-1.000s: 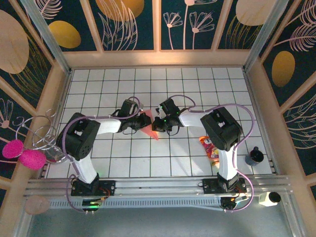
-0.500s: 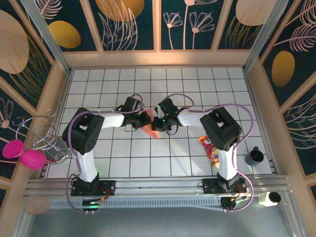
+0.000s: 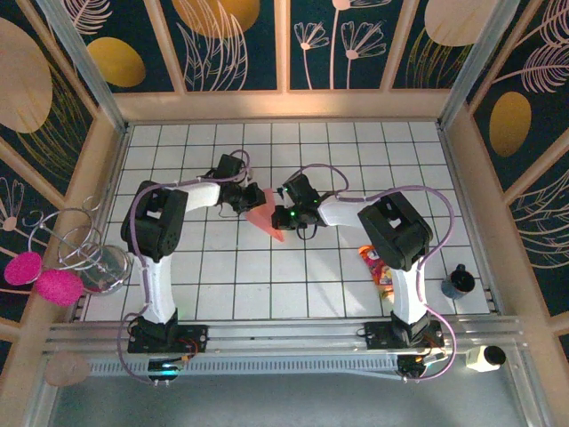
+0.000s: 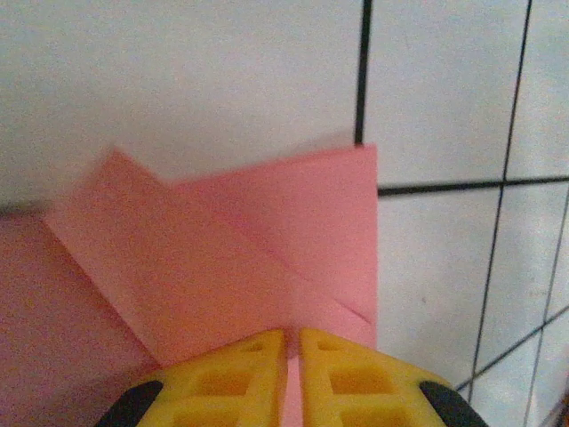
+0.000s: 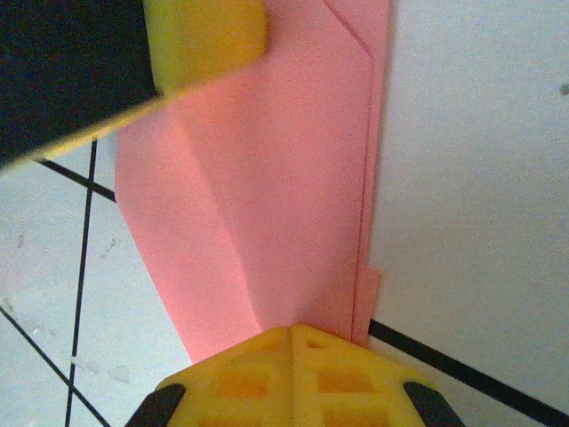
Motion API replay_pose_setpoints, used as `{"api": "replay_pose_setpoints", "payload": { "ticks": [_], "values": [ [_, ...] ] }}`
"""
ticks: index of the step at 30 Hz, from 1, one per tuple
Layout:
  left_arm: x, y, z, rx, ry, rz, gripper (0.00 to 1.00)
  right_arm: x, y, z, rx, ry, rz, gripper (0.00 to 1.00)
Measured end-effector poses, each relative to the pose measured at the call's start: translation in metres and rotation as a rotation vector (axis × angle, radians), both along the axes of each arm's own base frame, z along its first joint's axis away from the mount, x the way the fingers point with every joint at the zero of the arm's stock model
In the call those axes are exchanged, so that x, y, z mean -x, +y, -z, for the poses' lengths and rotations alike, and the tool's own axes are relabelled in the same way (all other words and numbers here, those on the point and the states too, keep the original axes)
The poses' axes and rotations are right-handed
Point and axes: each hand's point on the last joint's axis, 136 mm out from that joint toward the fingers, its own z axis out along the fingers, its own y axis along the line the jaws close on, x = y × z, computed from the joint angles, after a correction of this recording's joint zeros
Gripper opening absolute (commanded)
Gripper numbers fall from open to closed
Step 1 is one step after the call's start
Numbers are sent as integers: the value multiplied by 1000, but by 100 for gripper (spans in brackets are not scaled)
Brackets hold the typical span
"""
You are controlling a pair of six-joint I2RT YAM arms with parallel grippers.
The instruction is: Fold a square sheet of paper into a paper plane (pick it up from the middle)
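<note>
Left gripper [image 3: 250, 202] works well left of the snack packet [image 3: 377, 264] and farther back, its yellow fingers slightly open over the paper plane [image 3: 265, 216] with a sliver of pink showing between them. That salmon-pink plane, creased with diagonal folds, spans the two grippers, sharp tip nearest the packet. Right gripper [image 3: 279, 216], closer to the packet, is clamped tight on the plane's other edge.
</note>
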Motion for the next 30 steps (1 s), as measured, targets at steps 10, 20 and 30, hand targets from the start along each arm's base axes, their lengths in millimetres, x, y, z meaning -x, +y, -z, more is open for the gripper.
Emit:
{"api": "replay_pose_setpoints", "payload": {
  "ticks": [10,20,30],
  "values": [
    [-39,29,-3,-80,-50,-30,16,-4,-1,0,8,-21,11,3],
    [-61,81,-25,-161,-149,-145,19,-4,-1,-1,6,-21,10,3],
    [9,-5,-39,13,-128,19,15,-3,-1,-1,-4,-10,5,3]
  ]
}}
